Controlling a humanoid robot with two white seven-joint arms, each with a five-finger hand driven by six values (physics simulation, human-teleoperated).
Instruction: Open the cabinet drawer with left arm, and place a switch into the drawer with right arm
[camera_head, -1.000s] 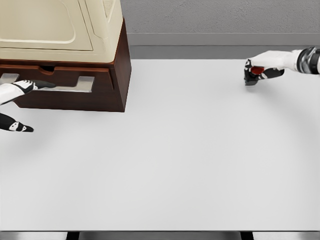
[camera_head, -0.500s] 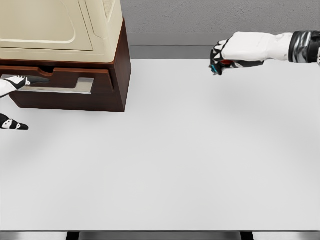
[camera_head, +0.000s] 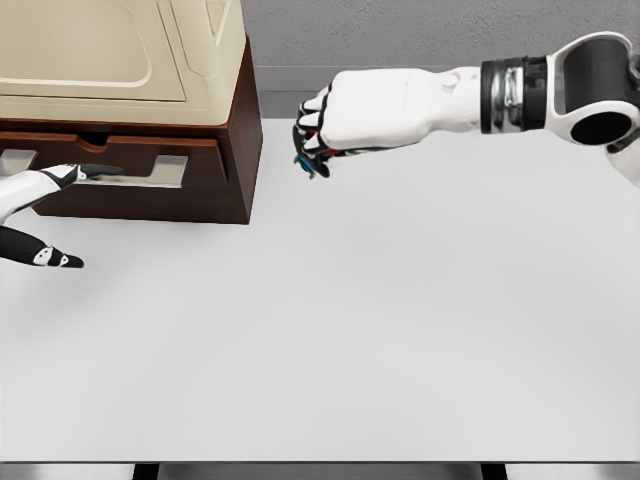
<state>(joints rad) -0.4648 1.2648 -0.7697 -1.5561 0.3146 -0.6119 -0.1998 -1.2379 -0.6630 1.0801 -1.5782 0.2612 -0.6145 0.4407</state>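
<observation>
The dark brown cabinet (camera_head: 235, 150) stands at the table's back left, its drawer (camera_head: 120, 172) still shut with a pale strip on its front. My left hand (camera_head: 45, 215) is at the left edge by the drawer front, fingers spread, one fingertip (camera_head: 100, 170) at the drawer's pale strip. My right hand (camera_head: 318, 135) hangs above the table just right of the cabinet's corner, curled shut on the switch (camera_head: 312, 160), a small dark object with red and blue bits mostly hidden by the fingers.
A cream-coloured appliance (camera_head: 120, 55) sits on top of the cabinet. The white table (camera_head: 350, 320) stretches to the front and right. A grey wall runs behind.
My right hand has carried the switch up off the table's far right and leftward to beside the cabinet. The left hand has shifted slightly by the drawer.
</observation>
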